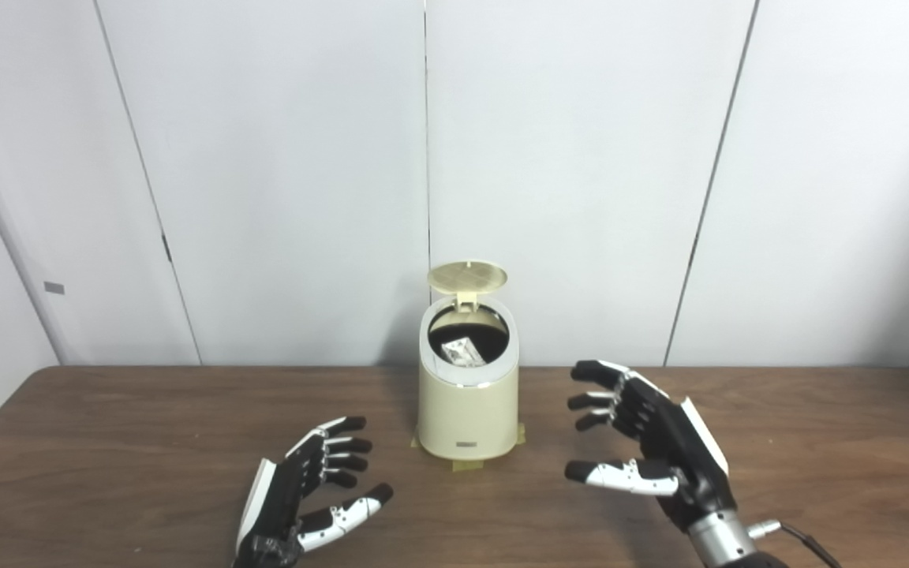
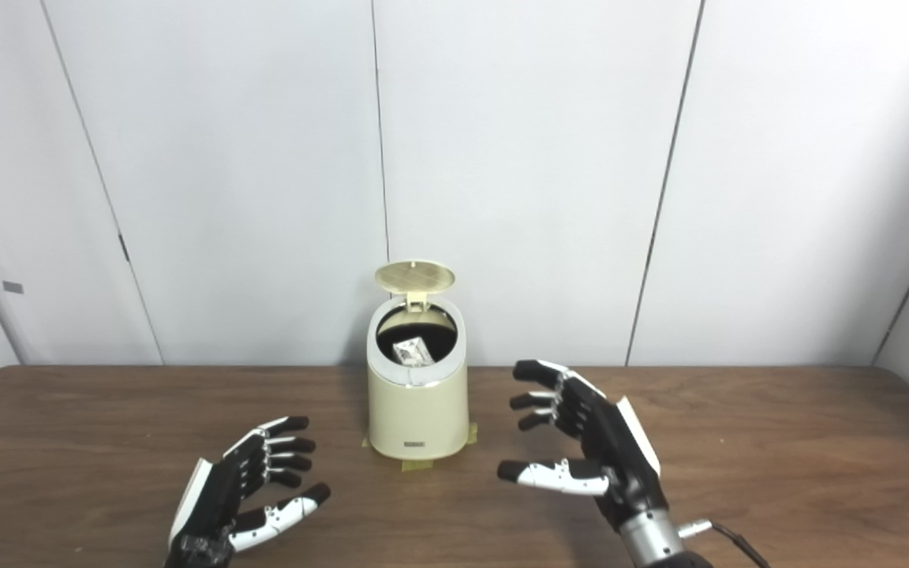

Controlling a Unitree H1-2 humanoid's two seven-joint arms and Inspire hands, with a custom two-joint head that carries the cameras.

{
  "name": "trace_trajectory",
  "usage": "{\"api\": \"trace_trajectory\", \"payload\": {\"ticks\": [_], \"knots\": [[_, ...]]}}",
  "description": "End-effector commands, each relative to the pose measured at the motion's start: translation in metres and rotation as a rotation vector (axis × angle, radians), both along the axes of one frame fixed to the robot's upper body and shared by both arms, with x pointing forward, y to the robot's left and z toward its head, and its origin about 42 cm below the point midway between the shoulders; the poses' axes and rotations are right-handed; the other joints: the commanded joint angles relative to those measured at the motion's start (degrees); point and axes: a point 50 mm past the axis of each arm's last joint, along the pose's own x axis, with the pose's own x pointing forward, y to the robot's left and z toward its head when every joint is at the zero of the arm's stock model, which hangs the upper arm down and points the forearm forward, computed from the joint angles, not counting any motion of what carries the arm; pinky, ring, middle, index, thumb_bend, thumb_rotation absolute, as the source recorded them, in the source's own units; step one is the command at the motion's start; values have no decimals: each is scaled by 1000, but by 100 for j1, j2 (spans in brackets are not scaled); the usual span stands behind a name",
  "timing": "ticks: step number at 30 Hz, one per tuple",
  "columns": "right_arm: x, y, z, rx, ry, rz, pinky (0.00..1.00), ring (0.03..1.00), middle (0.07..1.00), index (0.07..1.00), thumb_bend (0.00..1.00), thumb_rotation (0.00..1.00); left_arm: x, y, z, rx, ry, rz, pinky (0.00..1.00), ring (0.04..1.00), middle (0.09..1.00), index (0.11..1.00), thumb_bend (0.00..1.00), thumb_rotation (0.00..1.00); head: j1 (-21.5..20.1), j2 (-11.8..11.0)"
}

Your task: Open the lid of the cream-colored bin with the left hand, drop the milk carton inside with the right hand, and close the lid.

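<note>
Left eye: I see a brown wooden table (image 1: 107,442) against pale wall panels (image 1: 281,173); the bin (image 1: 467,410) stands mid-table on tape (image 1: 466,465), its lid (image 1: 467,277) tipped up at the back; the carton (image 1: 462,352) lies inside; my left hand (image 1: 304,489) and right hand (image 1: 644,442) flank it, both spread and holding nothing, neither touching it.

Right eye: same scene shifted left; more table shows to the right, and a grey tag (image 2: 13,287) sits nearer the frame edge.
</note>
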Motion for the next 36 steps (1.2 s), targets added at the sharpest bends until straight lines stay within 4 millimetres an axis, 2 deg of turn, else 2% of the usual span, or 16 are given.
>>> {"api": "trace_trajectory", "payload": {"ticks": [1,3,5,8,11,16,25,30,36], "knots": [[6,4,17,28,-76,15,541,679,794,767,687,0,8,2,9,28,-72,5,632,789,852,816,687,208,7,-3],[5,3,12,36,-73,13,536,681,794,765,681,0,13,1,14,28,-90,-8,660,821,880,843,720,267,22,-27],[5,3,9,45,-72,11,522,671,789,760,679,0,18,0,21,39,-104,-29,693,863,908,895,794,344,38,-42],[5,2,6,51,-72,0,515,663,784,758,685,0,32,-1,38,67,-136,-66,709,875,914,935,843,380,64,-81],[4,2,3,62,-72,-4,511,651,786,758,688,0,47,-2,58,78,-169,-104,751,887,920,951,872,367,78,-87],[4,3,-1,72,-69,9,507,660,797,769,677,0,77,-6,95,147,-238,-145,774,899,928,960,864,339,146,-122],[4,7,-3,60,-56,2,495,638,789,759,688,0,115,-17,144,247,-265,-159,753,927,947,972,880,325,118,-125],[3,7,-2,62,-60,-3,496,632,783,752,693,0,136,-26,172,315,-280,-178,808,951,961,986,864,303,95,-125],[2,8,1,50,-61,-8,502,628,781,746,695,23,159,-40,199,431,-288,-160,859,989,989,992,900,359,76,-114]]}}
